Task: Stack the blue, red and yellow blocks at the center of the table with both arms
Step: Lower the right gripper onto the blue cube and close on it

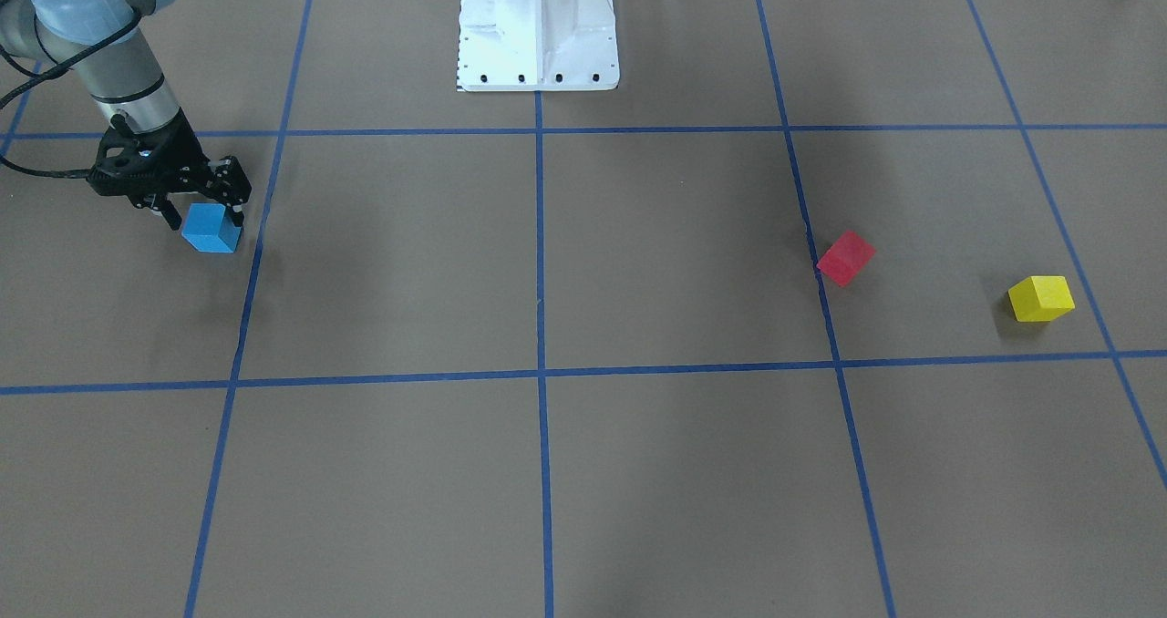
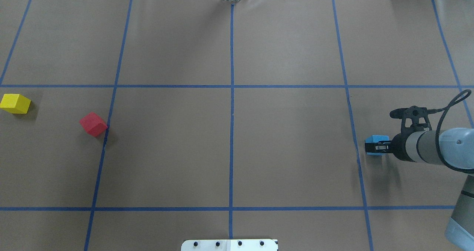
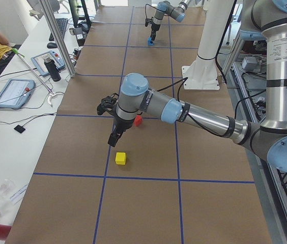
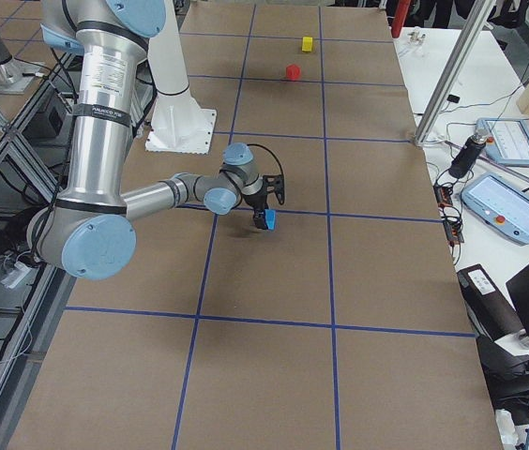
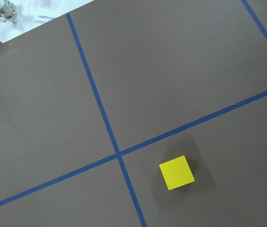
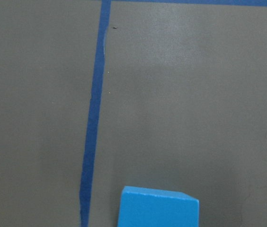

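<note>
The matte brown table has thin blue tape lines. Near its right edge the right fingers are closing around the blue cube. Only the left side view shows the left fingers; how far open, I cannot tell. They hang high above the yellow cube and the red cube by the left edge.

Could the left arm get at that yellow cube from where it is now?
Probably yes. Its tool hangs high above the yellow cube, nothing stands between them, and the left wrist view shows the cube lying in the open.
</note>
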You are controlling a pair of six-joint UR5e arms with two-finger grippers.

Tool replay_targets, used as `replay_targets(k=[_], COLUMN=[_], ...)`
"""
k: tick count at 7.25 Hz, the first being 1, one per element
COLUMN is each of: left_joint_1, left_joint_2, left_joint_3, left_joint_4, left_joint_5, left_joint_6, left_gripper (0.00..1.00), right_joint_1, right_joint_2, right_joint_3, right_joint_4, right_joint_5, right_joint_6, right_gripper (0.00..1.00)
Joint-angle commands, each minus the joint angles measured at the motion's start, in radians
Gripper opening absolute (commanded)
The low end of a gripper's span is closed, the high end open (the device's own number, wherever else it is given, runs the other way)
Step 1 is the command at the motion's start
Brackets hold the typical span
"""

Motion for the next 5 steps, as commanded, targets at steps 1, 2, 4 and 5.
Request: replay_targets(k=[1,2,4,5], left_joint_1=[0.000,0.000,0.000,0.000], left_joint_2=[0.000,0.000,0.002,0.002], left_joint_3=[0.000,0.000,0.001,0.006], left_joint_4=[0.000,0.000,0.000,0.000], left_joint_5=[0.000,0.000,0.000,0.000], left_joint_6=[0.000,0.000,0.000,0.000], left_gripper=[1.00,1.00,1.00,1.00], right_joint_1=[0.014,0.029,0.054,0.051], right_joint_2=[0.004,0.059,0.332,0.481], right_joint_3=[0.009,0.017,0.008,-0.003], right_joint_4=[-0.005,-0.044,-0.321,-0.463], right_joint_5=[0.007,0.019,0.049,0.049], right_joint_6=[-0.013,-0.013,-0.012,-0.001], right_gripper=[0.00,0.00,0.00,0.00])
